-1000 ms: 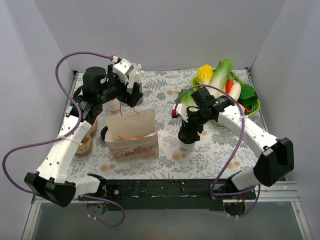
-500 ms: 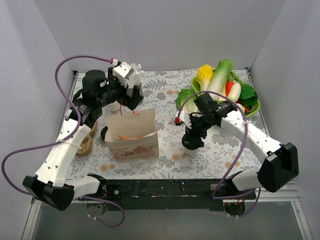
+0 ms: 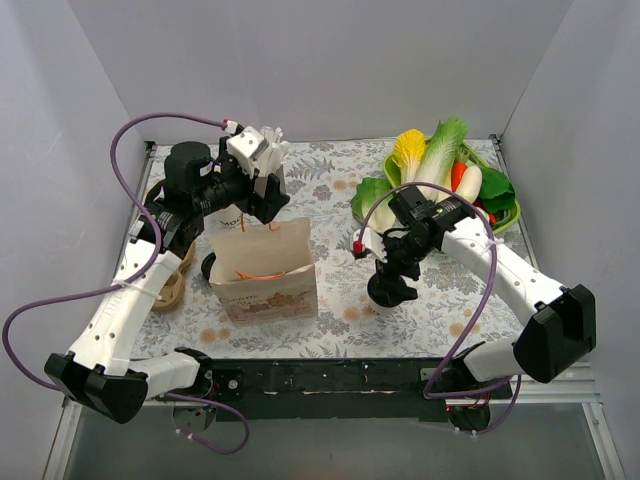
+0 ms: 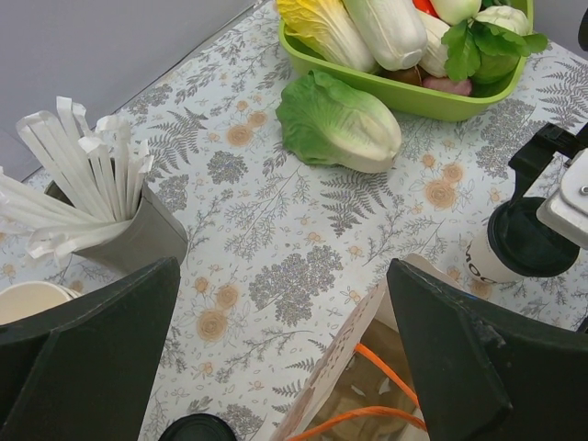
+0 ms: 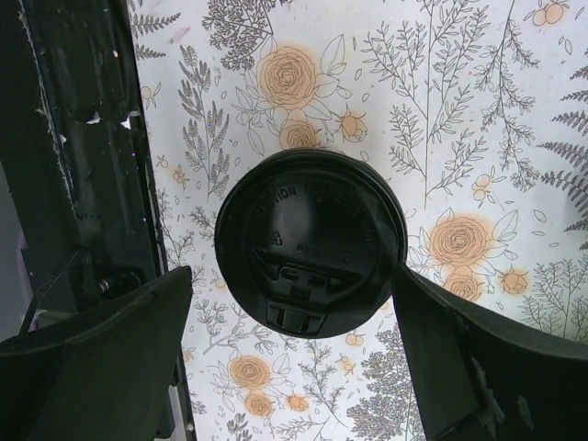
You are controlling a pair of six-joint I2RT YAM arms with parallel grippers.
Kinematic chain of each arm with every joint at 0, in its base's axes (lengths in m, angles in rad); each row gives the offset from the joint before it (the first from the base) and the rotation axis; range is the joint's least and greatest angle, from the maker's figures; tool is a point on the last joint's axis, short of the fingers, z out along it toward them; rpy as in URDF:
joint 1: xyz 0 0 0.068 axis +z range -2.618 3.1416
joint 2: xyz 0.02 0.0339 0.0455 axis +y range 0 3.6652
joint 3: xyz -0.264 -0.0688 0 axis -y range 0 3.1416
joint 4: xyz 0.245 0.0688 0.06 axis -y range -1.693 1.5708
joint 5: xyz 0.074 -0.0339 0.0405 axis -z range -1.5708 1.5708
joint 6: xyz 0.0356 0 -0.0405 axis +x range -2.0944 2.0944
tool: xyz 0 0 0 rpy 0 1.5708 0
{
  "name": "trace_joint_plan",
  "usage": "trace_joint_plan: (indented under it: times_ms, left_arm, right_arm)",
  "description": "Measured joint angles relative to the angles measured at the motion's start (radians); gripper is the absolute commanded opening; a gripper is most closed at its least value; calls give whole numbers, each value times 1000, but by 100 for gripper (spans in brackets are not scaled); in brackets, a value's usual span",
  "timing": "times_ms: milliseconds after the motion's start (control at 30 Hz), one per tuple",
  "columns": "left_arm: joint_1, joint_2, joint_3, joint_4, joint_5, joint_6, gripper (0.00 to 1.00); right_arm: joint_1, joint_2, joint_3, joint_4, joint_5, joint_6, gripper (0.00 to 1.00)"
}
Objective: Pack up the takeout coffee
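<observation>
The takeout coffee [image 3: 393,293], a cream cup with a black lid, stands on the floral cloth right of the paper bag [image 3: 265,270]. My right gripper [image 3: 386,274] hangs over it. In the right wrist view the lid [image 5: 310,243] fills the middle, and the gripper [image 5: 294,354] is open with a finger on either side. The right fingertip sits at the lid's edge. My left gripper [image 3: 268,200] is open and empty above the bag's back rim. The left wrist view shows the gripper [image 4: 285,367], the bag's rim [image 4: 367,322] with orange handles, and the cup [image 4: 514,243].
A green tray of vegetables [image 3: 505,215] stands back right, with a lettuce [image 4: 340,119] loose in front of it. A straw holder [image 4: 119,220], lidless cups [image 4: 28,299] and a loose black lid [image 3: 210,268] sit by the bag. A tan stack [image 3: 175,285] lies left.
My right gripper has shifted a little right and toward the near edge, and the cup's black lid now shows beneath it. The left arm has barely moved.
</observation>
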State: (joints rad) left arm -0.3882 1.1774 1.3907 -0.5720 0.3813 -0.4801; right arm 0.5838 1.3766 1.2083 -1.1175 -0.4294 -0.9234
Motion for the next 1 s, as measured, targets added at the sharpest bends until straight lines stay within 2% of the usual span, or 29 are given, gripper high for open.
trace_joint_plan:
  times_ms: [633,1000]
  left_arm:
    - [0,-16,-10,0,5,0,98]
    - [0,-16,-10,0,13,0,98]
  right_arm:
    - [0,96,79,-52,6,-24,98]
    - [18,79,56,32,45,-7,98]
